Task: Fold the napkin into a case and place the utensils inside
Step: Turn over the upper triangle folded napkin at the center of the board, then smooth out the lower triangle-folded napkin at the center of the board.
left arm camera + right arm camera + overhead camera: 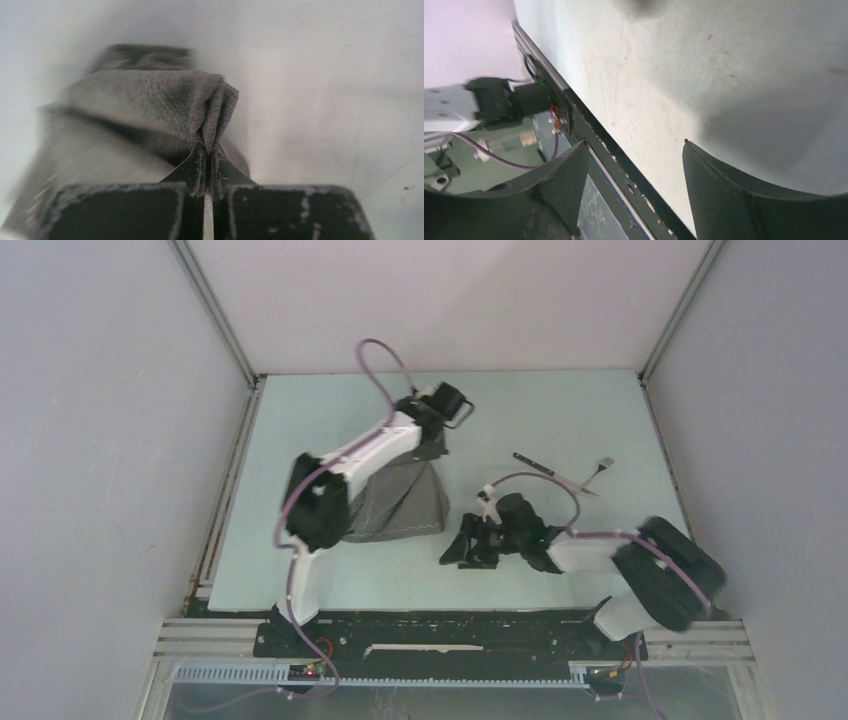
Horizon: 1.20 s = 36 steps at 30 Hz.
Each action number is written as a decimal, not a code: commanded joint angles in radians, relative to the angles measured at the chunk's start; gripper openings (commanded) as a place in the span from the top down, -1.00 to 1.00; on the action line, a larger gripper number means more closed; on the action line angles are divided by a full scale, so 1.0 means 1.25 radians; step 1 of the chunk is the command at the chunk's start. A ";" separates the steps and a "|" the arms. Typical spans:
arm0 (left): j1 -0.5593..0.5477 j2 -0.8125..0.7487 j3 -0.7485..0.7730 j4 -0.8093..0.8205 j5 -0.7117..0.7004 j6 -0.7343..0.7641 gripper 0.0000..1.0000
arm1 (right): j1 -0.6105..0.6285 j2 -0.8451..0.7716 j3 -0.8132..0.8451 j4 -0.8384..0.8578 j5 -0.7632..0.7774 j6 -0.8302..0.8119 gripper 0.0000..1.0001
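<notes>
The grey napkin point(400, 505) lies crumpled on the pale table, drawn up into a peak at its far end. My left gripper point(430, 447) is shut on that peak. In the left wrist view a bunched fold of the napkin point(150, 100) sticks up from between the tips of the left gripper point(207, 150). My right gripper point(466, 545) hovers just right of the cloth's near corner, jaws open and empty. In its own view the right gripper point(634, 150) frames the table's near edge. The utensils, a dark-handled knife point(533, 462) and a small fork point(603, 467), lie at the right rear.
White walls enclose the table point(560, 410) on three sides, with metal rails in the corners. The black base rail point(450, 625) runs along the near edge, where the table edge point(589, 130) shows under the right gripper. A purple cable loops over each arm.
</notes>
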 commanded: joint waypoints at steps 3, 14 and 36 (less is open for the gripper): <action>-0.113 0.240 0.402 -0.107 -0.023 0.031 1.00 | -0.127 -0.344 -0.037 -0.215 0.110 -0.126 -0.58; -0.152 0.241 0.390 -0.020 0.125 0.146 0.11 | -0.407 -0.534 -0.018 -0.495 0.183 -0.184 -0.57; 0.068 -0.069 -0.189 0.224 0.381 0.167 -0.42 | -0.508 0.079 0.236 -0.174 -0.172 -0.139 -0.49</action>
